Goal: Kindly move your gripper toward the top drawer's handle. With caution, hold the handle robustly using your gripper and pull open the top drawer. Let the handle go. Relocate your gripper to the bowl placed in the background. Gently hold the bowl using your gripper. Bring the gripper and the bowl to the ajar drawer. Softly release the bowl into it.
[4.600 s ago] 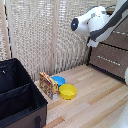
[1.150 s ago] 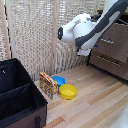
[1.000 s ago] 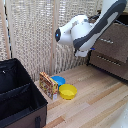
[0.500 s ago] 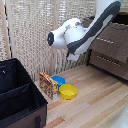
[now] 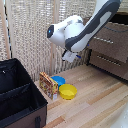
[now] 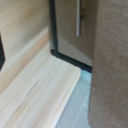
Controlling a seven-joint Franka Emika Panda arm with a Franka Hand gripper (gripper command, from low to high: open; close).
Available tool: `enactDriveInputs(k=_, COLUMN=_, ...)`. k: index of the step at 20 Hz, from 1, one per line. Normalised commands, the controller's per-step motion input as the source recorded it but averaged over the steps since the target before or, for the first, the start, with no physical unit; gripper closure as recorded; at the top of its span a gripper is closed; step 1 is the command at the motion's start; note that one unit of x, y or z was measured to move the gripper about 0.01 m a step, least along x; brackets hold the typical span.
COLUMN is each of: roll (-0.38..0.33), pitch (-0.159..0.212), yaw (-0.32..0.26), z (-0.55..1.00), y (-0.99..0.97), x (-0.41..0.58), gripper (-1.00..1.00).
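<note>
Arm over the wood table top, between dresser and bowls.

The claw (image 5: 71, 56) hangs in the air below the white arm, above and apart from the blue bowl (image 5: 58, 80); its fingers are apart. The bowl sits on the table top, touching a yellow bowl (image 5: 68, 91) and beside a box (image 5: 48, 85). At the exterior view's right, the top drawer (image 5: 119, 27) stands pulled out.

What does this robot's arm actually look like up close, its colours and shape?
The arm is bulky and rounded, glossy white with a broad dark grey band along its length. A round joint bears a dark circular cap. The gripper is a small white boxy end; its fingers are too blurred to describe. No cables or markings are visible.
</note>
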Motion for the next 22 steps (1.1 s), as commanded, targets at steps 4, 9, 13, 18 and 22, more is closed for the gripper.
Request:
enactDriveInputs(k=4, roll=0.351, pitch=-0.032, yaw=-0.220, z=0.00, y=0.14, x=0.081, gripper=-1.00)
enactDriveInputs(k=9, roll=0.324, pitch=-0.045, yaw=-0.224, z=0.00, y=0.13, x=0.086, gripper=-1.00)
enactDriveInputs(k=13, roll=0.215, pitch=-0.035, yaw=-0.213, z=0.09, y=0.09, x=0.234, gripper=-1.00)
enactDriveInputs(k=18, roll=0.172, pitch=-0.007, yaw=-0.189, z=0.10, y=0.08, x=0.378, gripper=-1.00)
enactDriveInputs(k=22, roll=0.175, pitch=-0.005, yaw=-0.187, z=0.10, y=0.08, x=0.385, gripper=-1.00)
